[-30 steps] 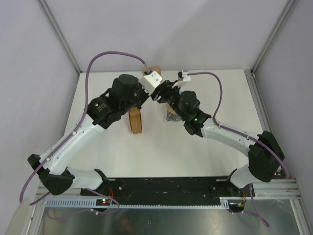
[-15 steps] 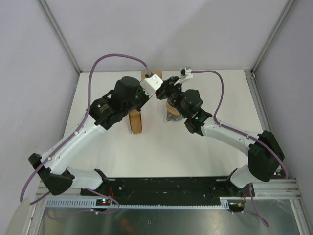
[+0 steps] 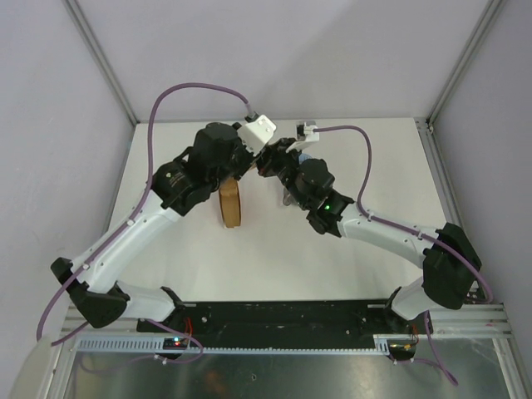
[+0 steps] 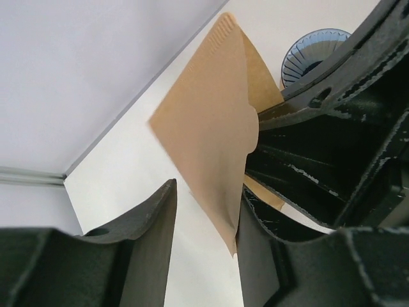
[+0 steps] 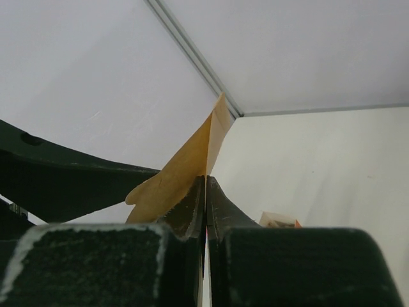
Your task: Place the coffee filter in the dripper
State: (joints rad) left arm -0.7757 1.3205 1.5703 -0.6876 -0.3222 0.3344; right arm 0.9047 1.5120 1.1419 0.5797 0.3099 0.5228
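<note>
The coffee filter (image 4: 208, 121), a flat brown fan, stands on edge mid-frame in the left wrist view. The right end effector (image 5: 206, 188) has it pinched between fully closed jaws. The left end effector (image 4: 206, 198) flanks it with jaws apart, gripping nothing. The blue dripper (image 4: 314, 50) shows at upper right.

White arms (image 3: 133, 237), black joints (image 3: 212, 150), purple cables (image 3: 191, 86).

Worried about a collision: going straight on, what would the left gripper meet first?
Probably the coffee filter, standing between the left gripper's open fingers and pinched by the right gripper; depth unclear.
</note>
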